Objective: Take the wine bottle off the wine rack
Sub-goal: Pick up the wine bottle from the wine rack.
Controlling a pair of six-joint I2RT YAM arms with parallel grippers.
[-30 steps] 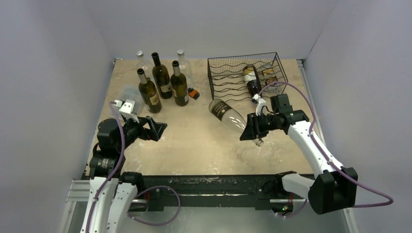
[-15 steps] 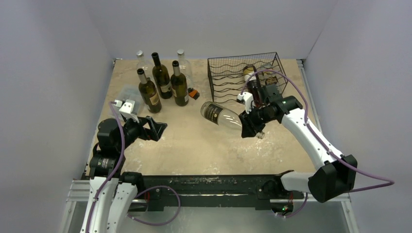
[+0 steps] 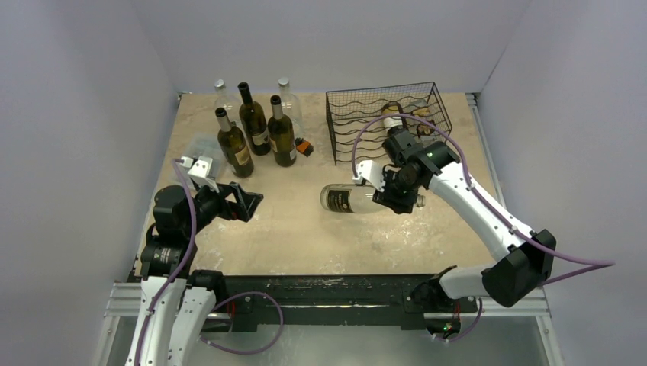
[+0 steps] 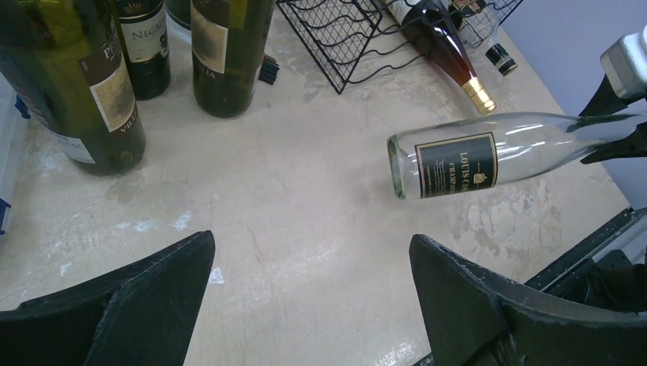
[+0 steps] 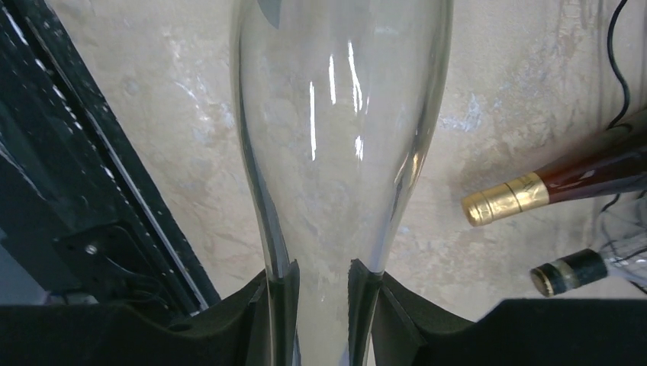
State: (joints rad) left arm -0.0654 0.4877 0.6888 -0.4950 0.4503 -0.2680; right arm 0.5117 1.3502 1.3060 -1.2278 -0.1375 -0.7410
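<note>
The left gripper (image 3: 248, 202) hangs well above the left side of the table (image 3: 290, 244). Its jaws are spread as wide as they go and hold nothing. From the left wrist, its two dark fingers (image 4: 145, 305) frame only bare, marbled tabletop.

Near the table's middle, the right gripper (image 3: 393, 194) has its jaws clamped on the neck of the wine bottle (image 3: 347, 200). In the right wrist view the two black pads (image 5: 284, 293) press on either side of the narrow glass neck, and the clear body (image 5: 336, 114) widens away from them. The bottle is clear glass with a dark label. It lies close to level, neck towards the right arm and base towards the left arm (image 4: 473, 156). It is out of the wine rack (image 3: 385, 114) and just in front of it, over open table. Whether its base touches the surface I cannot tell.

Beyond it on the left stands a cluster of upright bottles (image 3: 259, 130), three of dark glass and two clear. A small orange and black object (image 3: 305, 147) sits just beside them, and a clear plastic box (image 3: 202, 145) lies nearer the left edge.

At the far right, the black wire rack holds a dark bottle with a gold foil neck (image 4: 450, 57) that pokes out of its front. A clear bottle with a dark cap (image 5: 572, 271) lies beside it.
</note>
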